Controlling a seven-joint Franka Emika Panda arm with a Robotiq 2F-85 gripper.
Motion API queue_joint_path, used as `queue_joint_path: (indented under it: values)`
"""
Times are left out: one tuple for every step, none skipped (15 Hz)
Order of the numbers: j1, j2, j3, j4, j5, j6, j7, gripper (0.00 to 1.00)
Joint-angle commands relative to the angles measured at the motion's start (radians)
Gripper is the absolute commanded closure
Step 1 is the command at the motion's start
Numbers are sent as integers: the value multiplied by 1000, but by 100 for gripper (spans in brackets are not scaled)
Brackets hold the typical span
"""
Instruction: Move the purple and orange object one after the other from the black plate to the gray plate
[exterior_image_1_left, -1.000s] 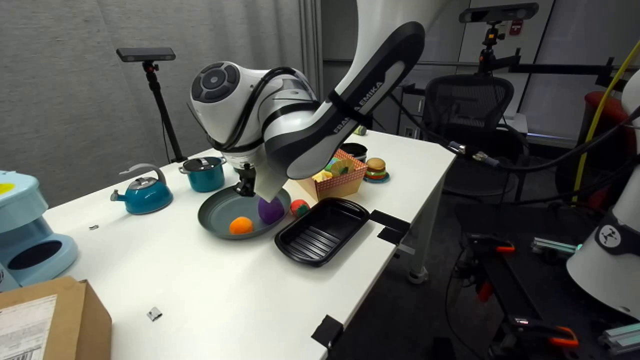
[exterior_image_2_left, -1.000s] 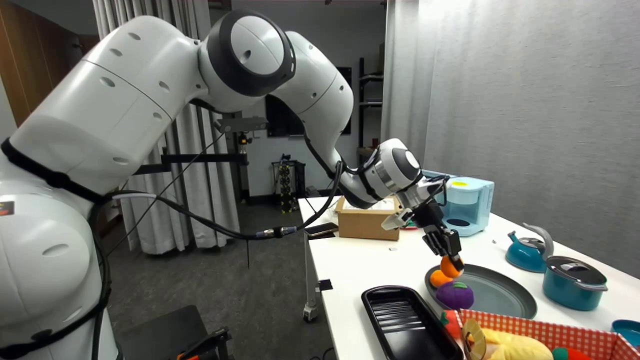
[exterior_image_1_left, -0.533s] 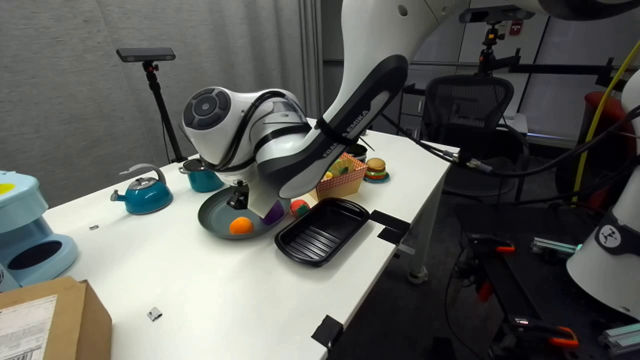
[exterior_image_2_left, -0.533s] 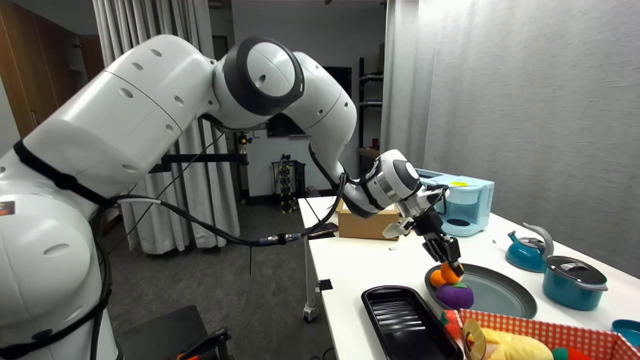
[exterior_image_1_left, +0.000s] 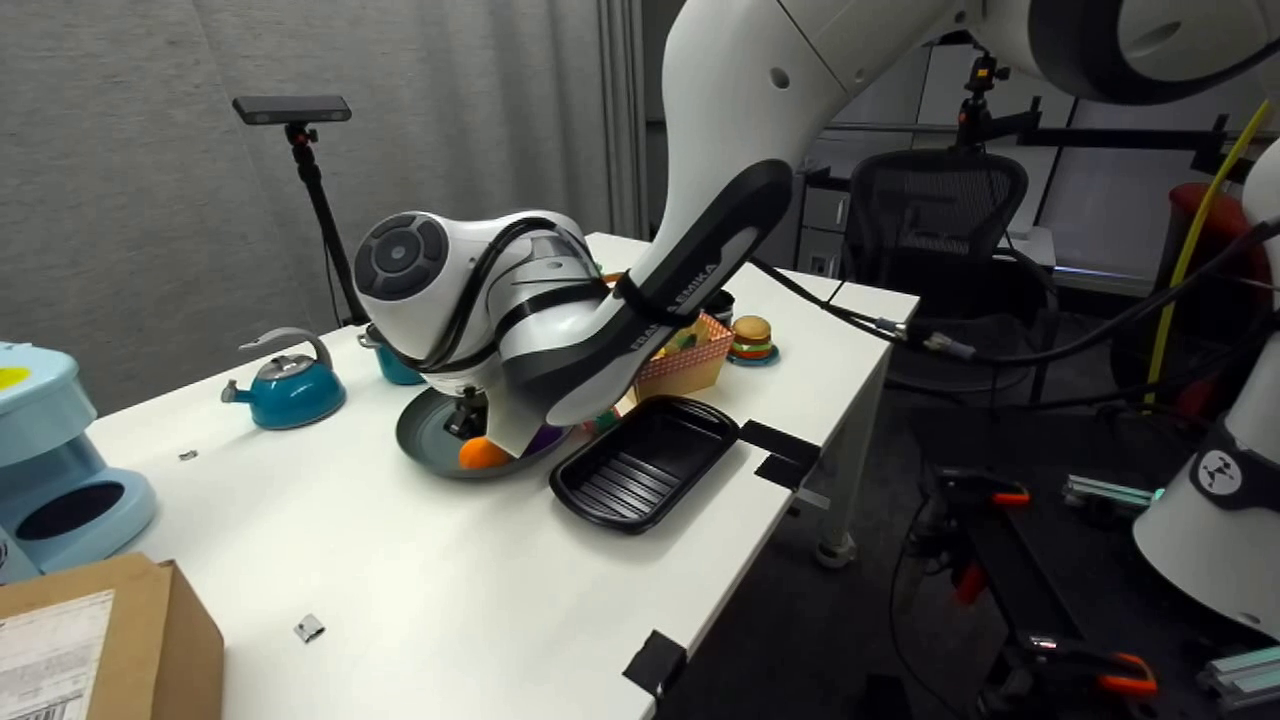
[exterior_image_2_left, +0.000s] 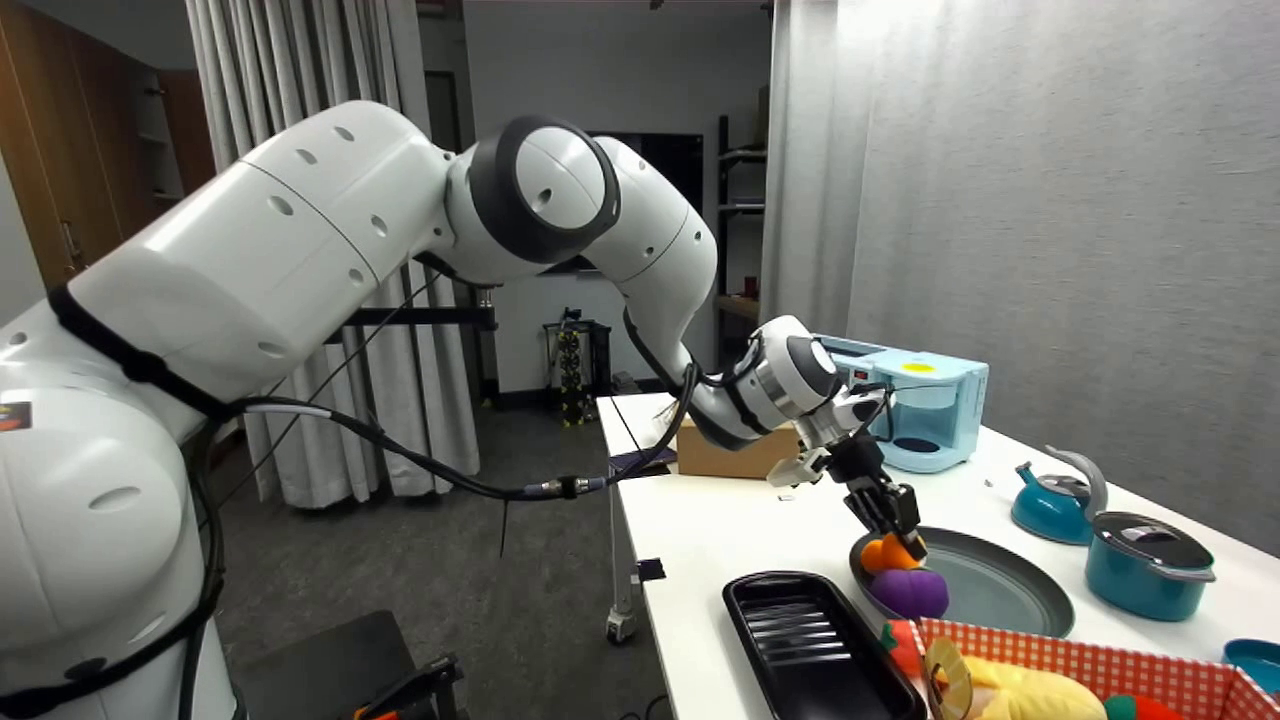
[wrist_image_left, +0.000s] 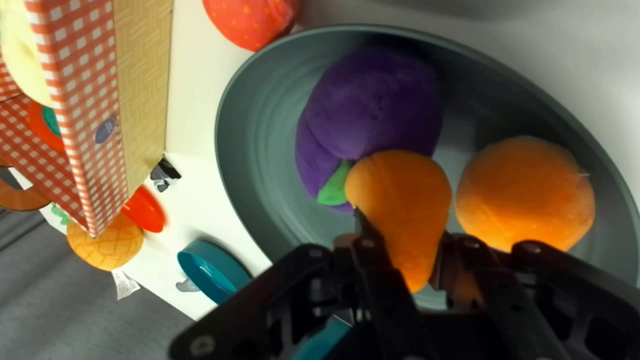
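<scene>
The gray plate (wrist_image_left: 272, 195) shows in both exterior views (exterior_image_1_left: 435, 435) (exterior_image_2_left: 1010, 600). The purple object (wrist_image_left: 372, 107), with a green leaf, lies on it; in an exterior view the arm mostly hides it, and another shows it plainly (exterior_image_2_left: 910, 594). A loose orange object (wrist_image_left: 525, 192) lies on the plate beside it, also visible in an exterior view (exterior_image_1_left: 483, 453). My gripper (wrist_image_left: 402, 240) is shut on a second orange object (wrist_image_left: 400, 195), squeezed between its fingers, low over the plate. Whether it touches the plate I cannot tell. The black plate (exterior_image_1_left: 640, 470) is an oblong tray holding nothing visible.
A red-checked basket (wrist_image_left: 75, 85) of toy food and a strawberry (wrist_image_left: 247, 20) stand close to the gray plate. A teal pot (exterior_image_2_left: 1145, 570) and a kettle (exterior_image_2_left: 1055, 505) are behind it. A cardboard box (exterior_image_1_left: 120, 640) and a light-blue machine (exterior_image_1_left: 60, 470) stand farther along the table.
The arm has come down, bringing the held orange object lower toward the gray plate and next to the loose orange one. The purple object on the plate has turned; the loose orange one has not visibly moved.
</scene>
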Motion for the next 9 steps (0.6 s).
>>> queue_joint_path:
  values:
    - [3,37,-17,35,-4,14,0,95]
    - [2,35,-14,36,1,8,-1,82]
    - [2,34,-13,37,3,6,-2,55]
    - [2,33,-12,36,4,4,-4,53]
    - [2,32,-11,36,5,3,-5,48]
    - [3,30,-11,34,5,3,-5,39]
    - [3,29,-11,33,4,4,-5,32]
    - [8,26,-11,33,4,-2,-3,25]
    - [9,26,-12,32,4,-3,-3,16]
